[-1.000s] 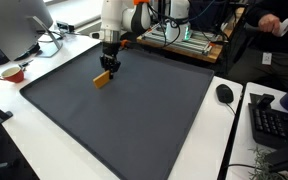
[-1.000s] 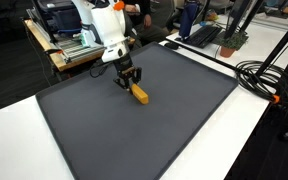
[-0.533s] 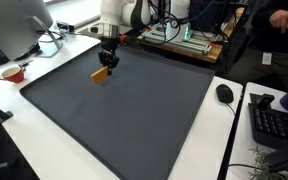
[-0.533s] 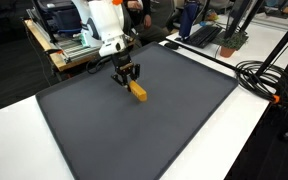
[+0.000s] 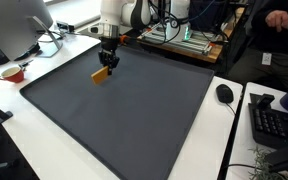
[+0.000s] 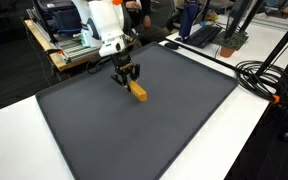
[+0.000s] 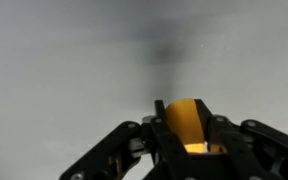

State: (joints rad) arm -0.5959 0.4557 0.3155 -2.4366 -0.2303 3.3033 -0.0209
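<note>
My gripper (image 5: 109, 64) is shut on a yellow-orange block (image 5: 104, 76) and holds it just above the dark grey mat (image 5: 134, 110), near the mat's far edge. In another exterior view the gripper (image 6: 127, 79) grips the block (image 6: 137, 93) by its upper end, and the block hangs tilted over the mat (image 6: 154, 120). In the wrist view the block (image 7: 184, 122) sits between the two black fingers (image 7: 187, 150), with the plain grey mat (image 7: 84, 60) behind it.
A red cup (image 5: 13, 73) and a monitor (image 5: 14, 25) stand beside the mat. A black mouse (image 5: 224, 93) and keyboard (image 5: 274, 120) lie on the white table. Black cables (image 6: 269, 80) run along the table. A cart with equipment (image 6: 69, 35) stands behind the arm.
Between 1.0 s and 0.5 s ago the gripper rose slightly with the block in it. Since then neither has visibly moved.
</note>
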